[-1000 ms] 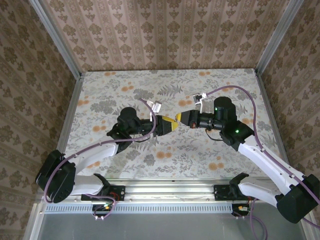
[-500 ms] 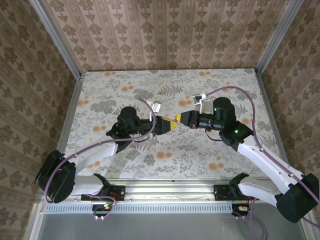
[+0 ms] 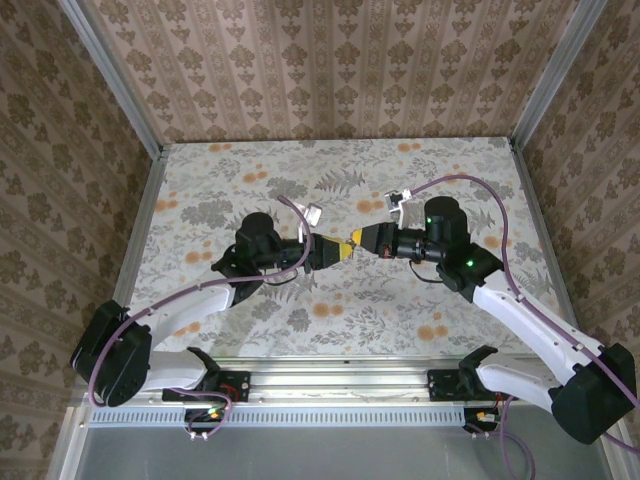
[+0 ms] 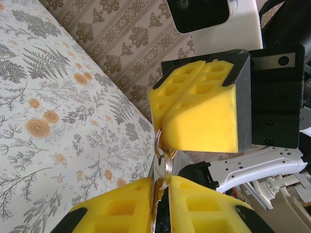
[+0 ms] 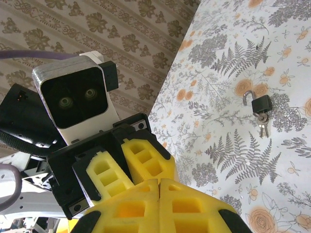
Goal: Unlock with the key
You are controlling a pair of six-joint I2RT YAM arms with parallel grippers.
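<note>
The unlocking looks done. The right gripper, pinched shut, holds a thin metal ring in the air. The left gripper, its jaws a narrow slit, nips the ring's lower end. The padlock, small, black and boxy with a steel hoop, lies well apart on the flower-printed table, with small keys at its base. It is open. Both grippers' pads are yellow, blocky and pocketed.

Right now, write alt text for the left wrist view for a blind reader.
A metal key ring bridges two pairs of yellow jaws: the right gripper above, shut on it, and the left gripper below, closed around it. Floral table behind.
</note>
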